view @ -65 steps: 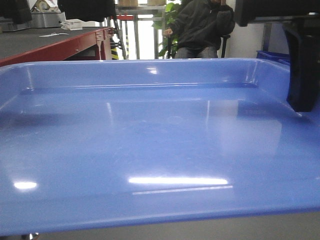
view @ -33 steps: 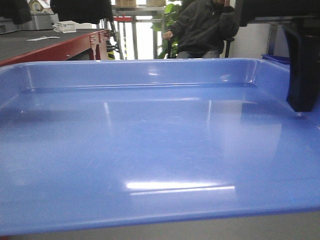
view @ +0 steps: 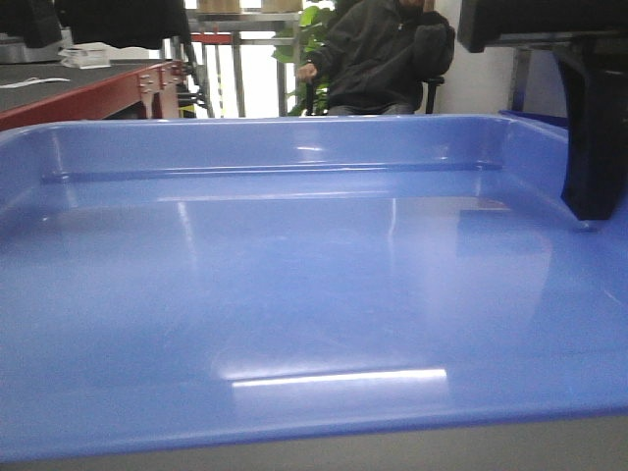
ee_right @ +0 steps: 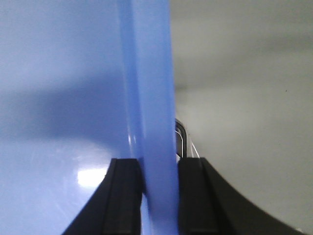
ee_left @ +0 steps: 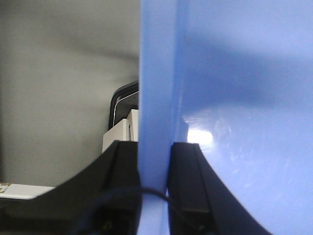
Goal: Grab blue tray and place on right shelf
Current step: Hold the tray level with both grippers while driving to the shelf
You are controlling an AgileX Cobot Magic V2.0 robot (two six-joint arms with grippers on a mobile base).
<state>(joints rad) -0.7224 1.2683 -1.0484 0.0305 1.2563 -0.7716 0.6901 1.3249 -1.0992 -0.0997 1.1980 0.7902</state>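
The blue tray [view: 294, 285] fills the front view, held level in front of the camera. My left gripper [ee_left: 155, 166] is shut on the tray's left rim [ee_left: 156, 98], one finger on each side of the wall. My right gripper [ee_right: 159, 181] is shut on the tray's right rim [ee_right: 149, 88] the same way. One black finger of the right gripper [view: 594, 137] shows inside the tray at the right of the front view. The right shelf is out of view.
A red-edged dark table [view: 78, 88] stands at the back left. A seated person in black [view: 378, 59] is behind the tray, with a plant beside. A dark-blue bin [view: 535, 113] peeks out at far right. Grey floor shows under both wrists.
The background has slid to the left behind the tray, and the light glare on the tray floor has shifted. Both grips on the rims are unchanged.
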